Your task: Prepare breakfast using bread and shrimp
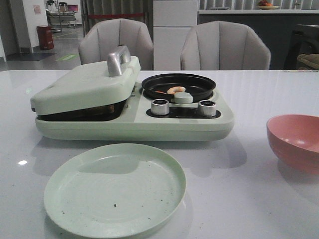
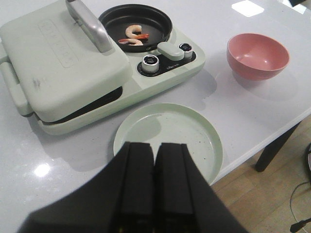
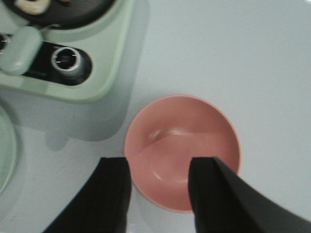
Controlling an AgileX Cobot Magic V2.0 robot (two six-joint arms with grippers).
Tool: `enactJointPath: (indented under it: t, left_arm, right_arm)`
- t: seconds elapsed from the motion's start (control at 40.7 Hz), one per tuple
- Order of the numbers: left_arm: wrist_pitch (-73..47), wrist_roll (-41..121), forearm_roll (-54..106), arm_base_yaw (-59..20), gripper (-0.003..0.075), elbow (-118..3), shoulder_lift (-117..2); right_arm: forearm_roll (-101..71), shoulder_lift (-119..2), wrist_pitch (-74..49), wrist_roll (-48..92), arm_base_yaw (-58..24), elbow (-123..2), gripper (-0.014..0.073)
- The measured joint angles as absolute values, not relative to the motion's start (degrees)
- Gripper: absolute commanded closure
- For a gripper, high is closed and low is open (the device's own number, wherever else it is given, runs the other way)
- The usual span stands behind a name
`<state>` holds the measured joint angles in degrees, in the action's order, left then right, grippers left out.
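1. Where the front view covers the white glossy table, it shows one pale-green breakfast appliance, one round pale-green plate and one pink bowl.
2. Appliance: one slightly open hinged lid with one curved metal handle; one round black pan; two knurled metal dials; one rounded pale-green knob between them.
3. Shrimp: the left wrist view appears to show two small curled orange-pink and whitish pieces, close together in the pan. The curl hides any clear long axis or heading.
4. Bread: none visible; the slightly open lid conceals most of the space beneath it.
5. Plate: shallow, smooth, rimmed, with dark specks; it lies just in front of the appliance.
6. Bowl: smooth, deep, round; it stands to the right, apart from the appliance.
7. Left claw: black fingers nearly closed, above the plate's near edge.
8. Right claw: fingers spread, released, above the bowl.
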<state>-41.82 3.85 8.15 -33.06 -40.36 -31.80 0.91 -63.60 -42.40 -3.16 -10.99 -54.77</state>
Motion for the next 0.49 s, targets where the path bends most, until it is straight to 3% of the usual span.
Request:
enactJointPath:
  t: [0.491]
  left_arm:
    - [-41.82,3.85,8.15,-33.06,0.0619,-40.36,-31.8]
  right_arm:
    - [3.81,-30.67,-59.35,-3.96,-13.33,-43.53,0.0182]
